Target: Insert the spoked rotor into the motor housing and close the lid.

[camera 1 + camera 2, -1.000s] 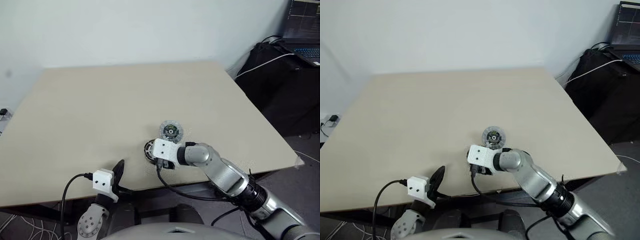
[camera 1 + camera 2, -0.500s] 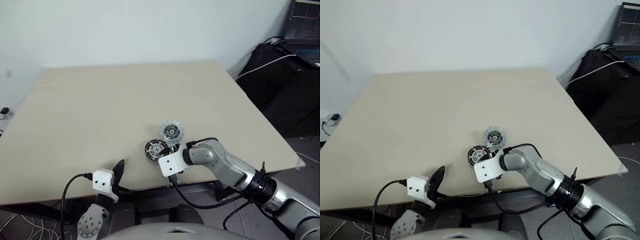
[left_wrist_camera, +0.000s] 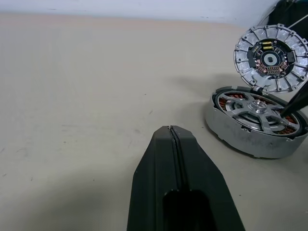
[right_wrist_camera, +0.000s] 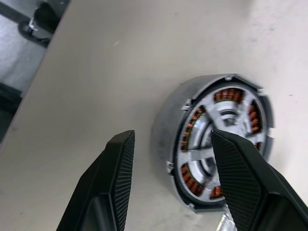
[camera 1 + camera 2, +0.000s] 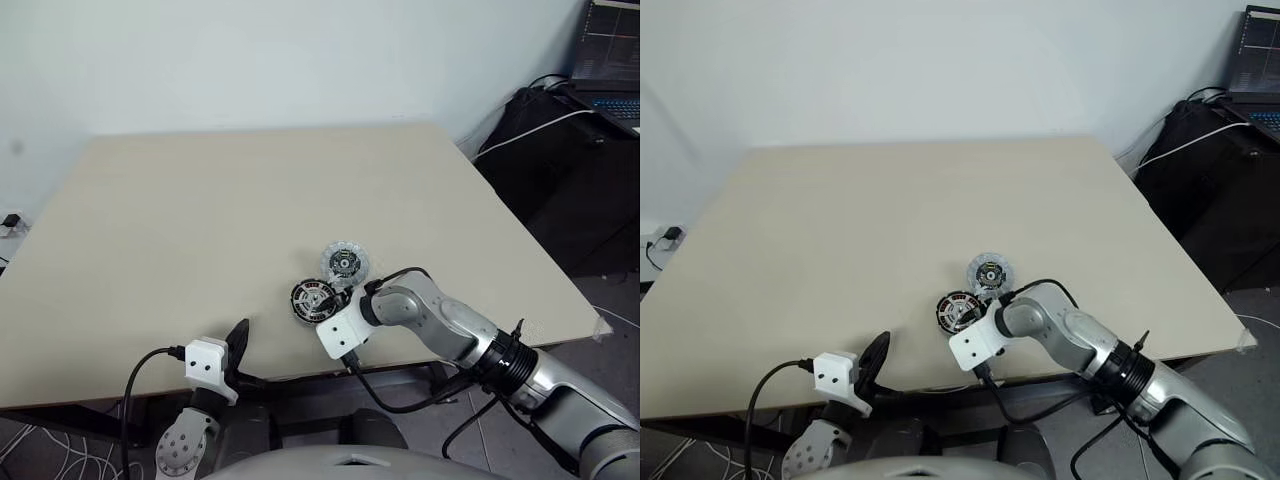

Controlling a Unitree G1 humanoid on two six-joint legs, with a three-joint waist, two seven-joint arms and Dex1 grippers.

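Left eye view: you see the motor housing point(image 5: 313, 299) lying flat on the tabletop point(image 5: 200, 220), near the front edge and a little right of its middle. The spoked rotor point(image 5: 315, 297) already sits inside it, silver spokes over a dark ring. The lid point(image 5: 344, 262) lies just behind the housing, toward the far right, black-centred face up. Your right gripper point(image 5: 338, 297) reaches in from the front right, its fingers at the housing's right side. Your left gripper point(image 5: 238, 345) hangs at the front edge, well apart from the parts.

Left wrist view: the left gripper's fingers point(image 3: 166, 159) are pressed together with nothing between them, pointing across bare tabletop. Beyond them the housing shows a silver-grey wall, copper-coloured windings and the rotor's silver hub and spokes. The lid stands tilted behind it, its ribbed rim against the housing's far edge. A dark fingertip point(image 3: 296, 102) of the right gripper touches the housing's top.

Right wrist view: the right gripper's fingers point(image 4: 118, 173) are spread. One lies over the rotor's face, the other stands clear of the housing's outer wall, so that wall lies between them.
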